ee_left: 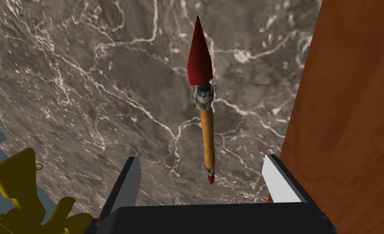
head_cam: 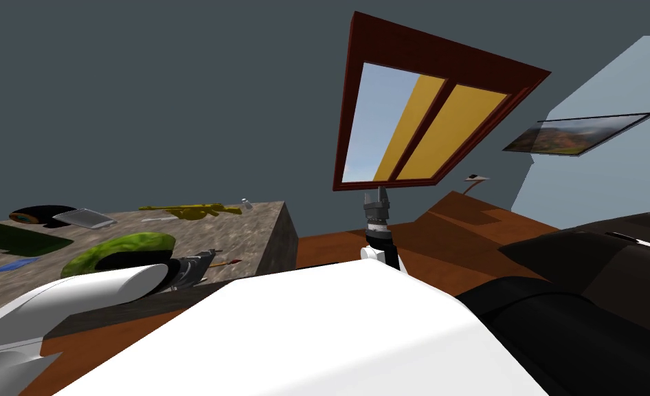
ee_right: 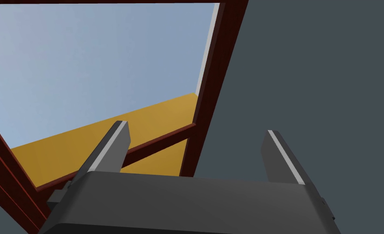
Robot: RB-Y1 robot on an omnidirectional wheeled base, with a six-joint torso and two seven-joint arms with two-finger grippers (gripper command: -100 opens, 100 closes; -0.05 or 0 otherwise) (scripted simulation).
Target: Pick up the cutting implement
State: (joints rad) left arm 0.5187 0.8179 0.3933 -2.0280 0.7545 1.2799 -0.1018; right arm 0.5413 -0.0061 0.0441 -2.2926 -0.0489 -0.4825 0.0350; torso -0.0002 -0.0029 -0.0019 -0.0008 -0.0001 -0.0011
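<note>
1. Close to the surface (ee_left: 85,81) edge, the paintbrush (ee_left: 206,130) is lying flat; we are holding our left jaws open over its butt end.
2. We are risking a nudge: a jaw clipping the thin handle could push it over that edge onto the floor (ee_left: 349,122).
3. Its long axis is running roughly along that edge, red tip pointing away from our jaws.
4. Our right jaws are standing open, well away from that edge.

Looks like a room in a home, maybe a living room. Shows dark grey walls (head_cam: 145,103), a window (head_cam: 421,117) in a dark red wooden frame, a framed landscape picture (head_cam: 571,135) on a paler wall (head_cam: 612,185), a red-brown wooden floor (head_cam: 454,230), a marble-like table (head_cam: 255,230) with small things (head_cam: 192,210) scattered on it.
</note>
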